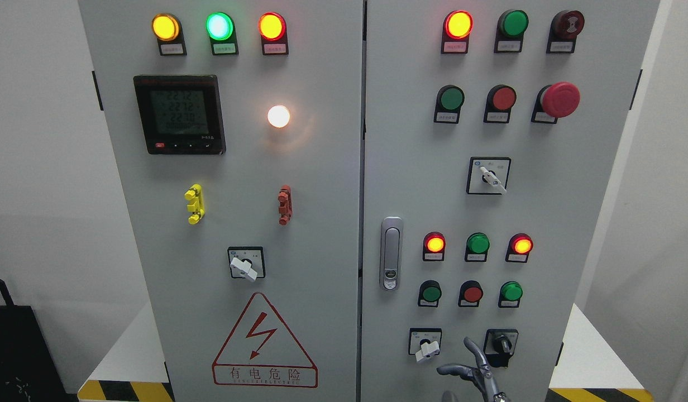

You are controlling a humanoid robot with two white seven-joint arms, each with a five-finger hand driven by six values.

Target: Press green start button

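Note:
A grey control cabinet (321, 167) fills the view. Its right door carries several green round buttons and lamps: one in the upper button row (451, 99), a dark one in the lower row (431, 292) and a brighter one at that row's right end (511, 291). My right hand (461, 360) rises from the bottom edge, below the lower row, between two rotary switches. One finger (473, 349) points up and another (447, 369) points left. The hand holds nothing and touches no button. I cannot tell which green button is the start button.
A red button (472, 293) sits between the lower green ones. A red mushroom stop (560, 100) protrudes at the upper right. Rotary switches (426, 345) (500, 343) flank the hand. A door handle (391, 253) is to the left. Lit lamps line the top.

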